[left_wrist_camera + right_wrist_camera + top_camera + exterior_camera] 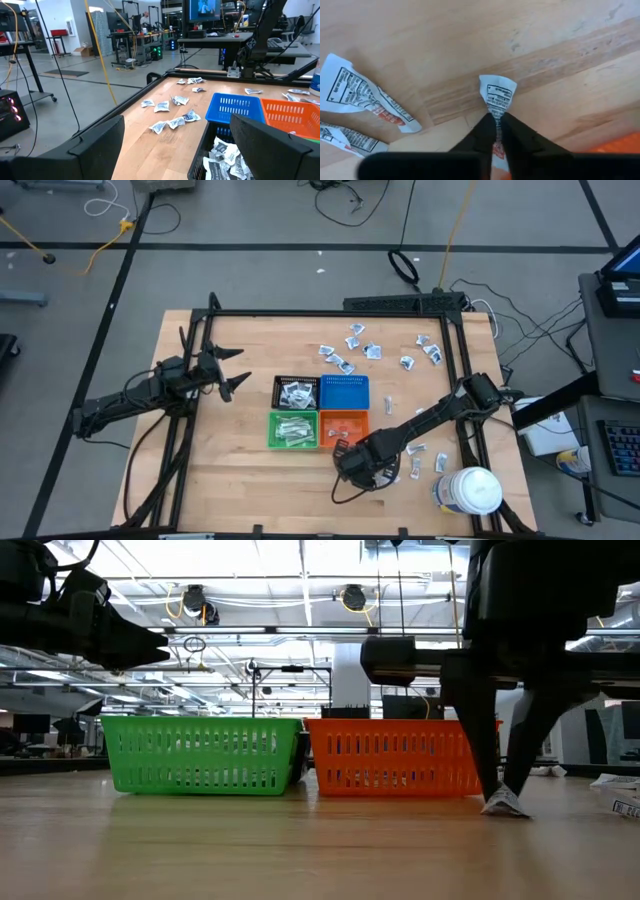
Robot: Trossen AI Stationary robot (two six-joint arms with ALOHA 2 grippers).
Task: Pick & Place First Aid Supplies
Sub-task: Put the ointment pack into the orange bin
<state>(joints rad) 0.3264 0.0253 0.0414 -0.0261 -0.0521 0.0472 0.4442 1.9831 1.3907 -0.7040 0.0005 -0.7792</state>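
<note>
Pinching one small white packet [498, 95] between nearly closed fingers [480, 134], right gripper [368, 465] down at the worktop [240, 470] near its front edge, just in front of the orange bin [345, 425] and to the right of the green bin [293, 430]. Seen level across the worktop, fingers [482, 730] converging to a point on the crumpled packet [505, 802], still touching or barely off the wood. Gripped across its middle, printed end sticking out beyond the fingertips, long axis running in line with the fingers and pointing away from the wrist. Judged as the grasp-and-lift step: best done by keeping the pinch firm, rising straight before moving sideways toward a bin, since a hold around the narrow middle of a thin wrapper probably slips or swings if dragged. Worth clearing the bin wall fully before crossing over it. Two more printed strips [362, 97] lying flat close by on the wood, apart from the held one and best left undisturbed. More loose packets [350, 348] scattered across the far right of the worktop, others already in the black bin [296, 393] and the green one; blue bin [344, 392] showing none. Left gripper [225, 370] waiting above the left side of the worktop, fingers [95, 145] spread wide, holding nothing. White jar [470, 490] standing at the near right corner.
</note>
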